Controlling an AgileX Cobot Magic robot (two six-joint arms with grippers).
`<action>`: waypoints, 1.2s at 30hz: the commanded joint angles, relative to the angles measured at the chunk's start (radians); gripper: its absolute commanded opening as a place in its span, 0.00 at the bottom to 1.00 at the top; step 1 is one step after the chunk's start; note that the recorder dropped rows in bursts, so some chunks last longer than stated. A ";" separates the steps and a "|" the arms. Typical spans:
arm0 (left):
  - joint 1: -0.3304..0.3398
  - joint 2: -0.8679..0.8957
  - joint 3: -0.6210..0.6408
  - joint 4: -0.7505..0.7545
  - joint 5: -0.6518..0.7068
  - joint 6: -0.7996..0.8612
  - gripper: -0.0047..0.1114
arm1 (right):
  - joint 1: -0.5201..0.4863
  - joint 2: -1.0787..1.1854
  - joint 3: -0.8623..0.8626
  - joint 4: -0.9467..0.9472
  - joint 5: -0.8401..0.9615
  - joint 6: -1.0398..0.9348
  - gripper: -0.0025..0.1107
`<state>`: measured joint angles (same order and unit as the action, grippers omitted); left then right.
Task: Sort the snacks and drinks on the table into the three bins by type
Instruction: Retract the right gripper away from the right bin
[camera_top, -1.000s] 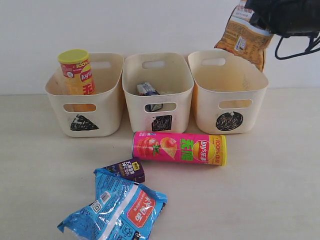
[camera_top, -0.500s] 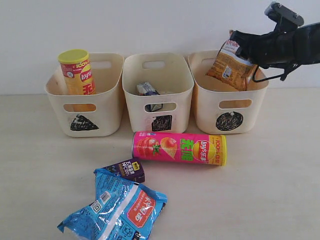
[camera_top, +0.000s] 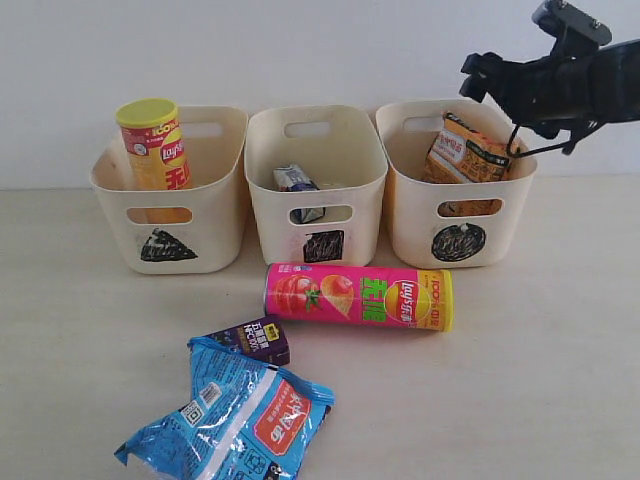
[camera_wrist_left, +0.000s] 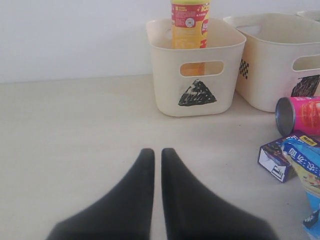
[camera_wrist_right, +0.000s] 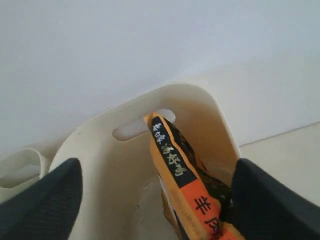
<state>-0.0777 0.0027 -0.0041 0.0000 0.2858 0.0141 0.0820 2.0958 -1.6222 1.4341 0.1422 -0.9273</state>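
The left gripper (camera_wrist_left: 154, 152) hangs low over the pale table (camera_top: 80, 330) with its black jaws pressed together and nothing between them.

Ahead of it stands the triangle-marked cream plastic bin (camera_top: 215, 215), holding the yellow-red Lay's chip tube (camera_top: 155, 145) upright; that one looks sorted.

On the open table in front lies the crinkly blue foil snack bag (camera_top: 235, 415). It is probably light, puffed with air, slippery and easily crushed. A pinch on the flat sealed edge or a corner should hold better than a squeeze across its belly.

Touching the bag's upper edge is the small dark purple drink carton (camera_top: 255, 338). It is likely stiff, dense for its size and flat-sided, so its two broad faces should suit the jaws.

The square-marked cream plastic bin (camera_top: 270, 215) in the middle holds the white and blue drink carton (camera_top: 297, 180).

Just in front of that bin, the pink Lay's chip tube (camera_top: 358, 297) lies on its side. It seems rigid, light and smooth, and it may roll. I would grasp it across its middle, jaws square to its length, so it neither spins nor tips.

In the circle-marked cream plastic bin (camera_top: 410, 225) on the right, the crinkly orange snack bag (camera_top: 462, 155) leans tilted against the far wall.

The right gripper (camera_top: 475, 78) hovers above that bin's rim, jaws spread wide and clear of the bag, carrying nothing.
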 joint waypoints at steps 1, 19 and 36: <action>-0.003 -0.003 0.004 0.000 -0.008 -0.007 0.07 | -0.002 -0.068 -0.007 -0.011 0.000 -0.030 0.52; -0.003 -0.003 0.004 0.000 -0.008 -0.007 0.07 | -0.002 -0.240 -0.007 -0.779 0.544 0.406 0.02; -0.003 -0.003 0.004 0.000 -0.008 -0.007 0.07 | -0.002 -0.591 0.460 -0.815 0.485 0.469 0.02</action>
<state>-0.0777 0.0027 -0.0041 0.0000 0.2858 0.0141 0.0820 1.5736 -1.2371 0.5923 0.6674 -0.4594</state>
